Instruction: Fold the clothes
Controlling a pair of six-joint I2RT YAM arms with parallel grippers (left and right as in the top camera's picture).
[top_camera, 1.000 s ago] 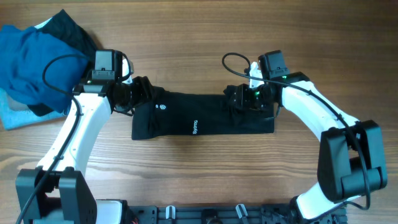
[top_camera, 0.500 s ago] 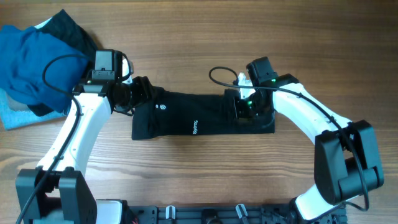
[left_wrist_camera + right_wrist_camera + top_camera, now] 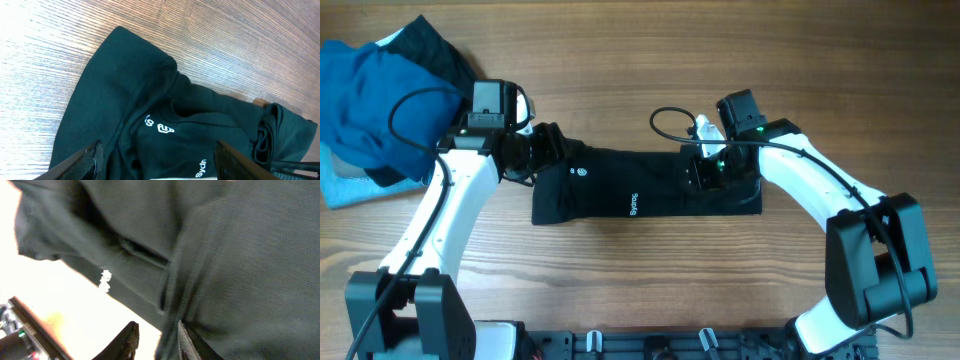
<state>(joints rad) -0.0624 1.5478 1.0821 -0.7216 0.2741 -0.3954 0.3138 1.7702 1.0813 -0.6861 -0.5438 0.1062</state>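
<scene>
The black garment (image 3: 630,185) lies folded into a long strip across the middle of the table, with its round white logo (image 3: 583,172) and white lettering (image 3: 633,205) facing up. My left gripper (image 3: 548,150) hovers over the strip's bunched left end. In the left wrist view its fingers (image 3: 160,160) are spread wide over the garment (image 3: 175,115), holding nothing. My right gripper (image 3: 703,172) is low on the strip's right part. In the right wrist view its fingers (image 3: 157,342) stand a little apart, with the fabric (image 3: 225,255) against one finger and bright table in the gap.
A bright blue garment (image 3: 370,100) is heaped at the far left over a dark cloth (image 3: 430,45). A light blue cloth (image 3: 340,185) lies under them. The right arm's cable (image 3: 665,118) loops above the strip. Bare wood surrounds the strip.
My right gripper has moved left and down, from the strip's right end onto its right part. The left arm and the garment's outline have not moved.
</scene>
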